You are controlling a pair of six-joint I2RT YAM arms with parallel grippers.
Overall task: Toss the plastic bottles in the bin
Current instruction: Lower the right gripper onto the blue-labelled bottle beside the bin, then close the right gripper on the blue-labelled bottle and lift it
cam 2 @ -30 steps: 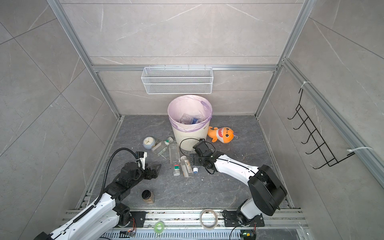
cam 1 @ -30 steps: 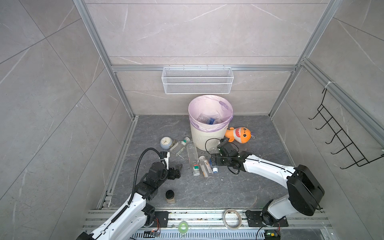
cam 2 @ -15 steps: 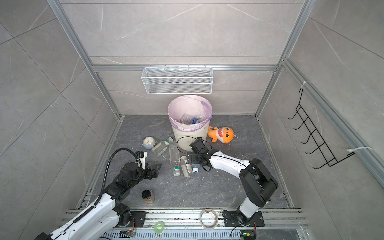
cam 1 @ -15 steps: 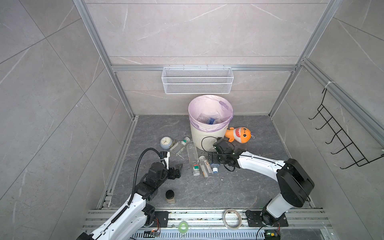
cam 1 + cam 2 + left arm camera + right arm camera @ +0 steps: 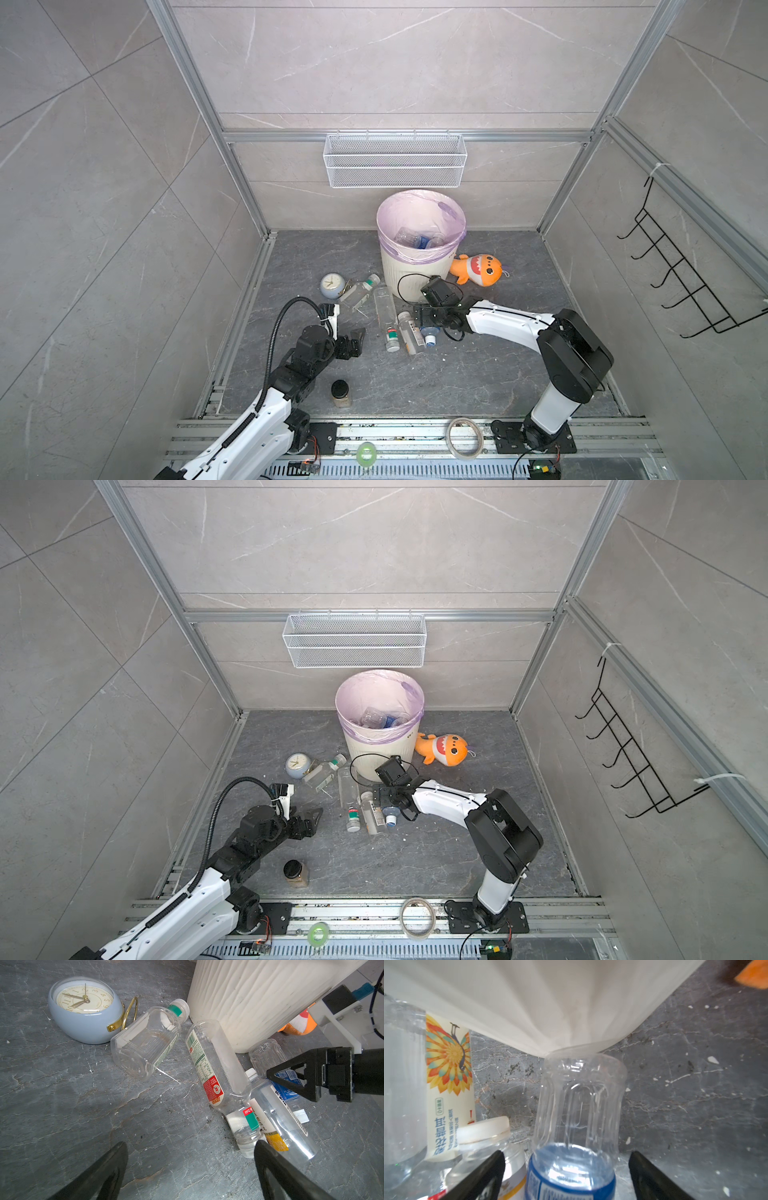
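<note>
Bottles [image 5: 385, 309] lie in a small heap on the floor at the lower centre in both top views, just in front of the bin [image 5: 399, 274], and some are already inside it. The step in hand seems to be a pick. The right gripper [image 5: 566, 1155] is low over the floor with its jaws open on both sides of the blue-label bottle [image 5: 575, 1105], not touching it as far as I can see. This bottle lies on its side, with its base at the foot of the bin. Next, I think, the jaws must close on the body and then lift high enough to pass the rim. Room is tight at the lower left of the right wrist view, where a white-capped bottle [image 5: 483, 1130] is just beside one finger; the lower right there is bare floor. The left gripper [image 5: 188, 1147] is open and empty over bare floor, just beside the heap.
</note>
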